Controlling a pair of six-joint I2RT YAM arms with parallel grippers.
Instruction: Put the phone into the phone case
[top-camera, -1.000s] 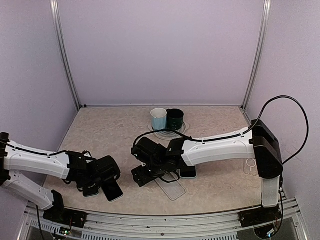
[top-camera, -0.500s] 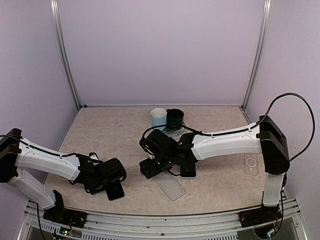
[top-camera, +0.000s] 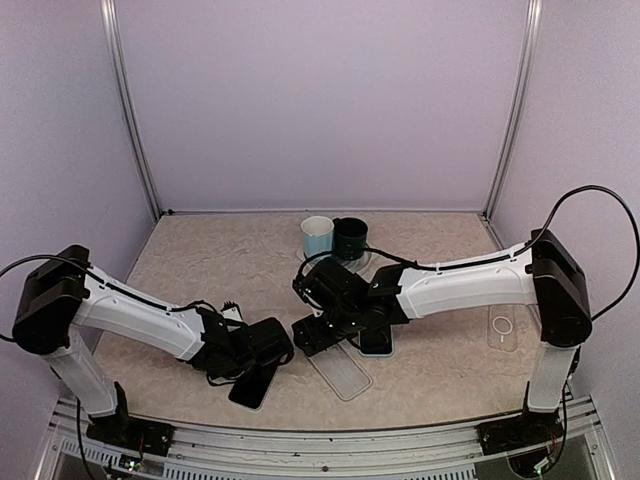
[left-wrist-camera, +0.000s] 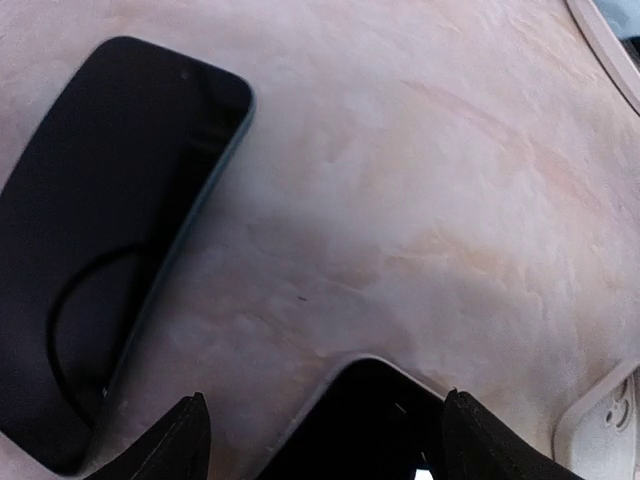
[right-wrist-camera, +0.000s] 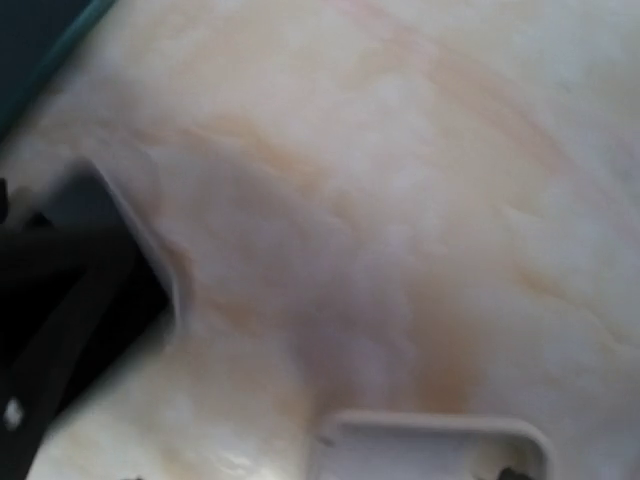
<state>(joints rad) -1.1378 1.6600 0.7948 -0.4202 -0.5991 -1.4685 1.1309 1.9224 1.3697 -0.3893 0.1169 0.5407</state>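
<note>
1. Left gripper (left-wrist-camera: 325, 445) sits low over the table (top-camera: 200, 270) near its front edge, with its fingers (left-wrist-camera: 188, 445) on either side of the phone (top-camera: 251, 387).
2. One phone corner pokes out between the fingertips. In the wrist view it meets the right-hand finger and leaves a gap at the other. Whether the jaws pinch it I cannot tell.
3. Black and slanted, the phone shows on the gripper's near side in the top view.
4. Case (top-camera: 342, 374), clear, lies flat to the right of the phone, apart from it.
5. Right gripper (top-camera: 310, 335) hovers at the case's far-left end. Its wrist view is blurred, but its jaws stand part open.
6. Dark slab (top-camera: 376, 341) lies just beyond the case, partly under the right arm.
7. Pale cup (top-camera: 317, 238) and dark cup (top-camera: 350, 238) stand together at the back.
</note>
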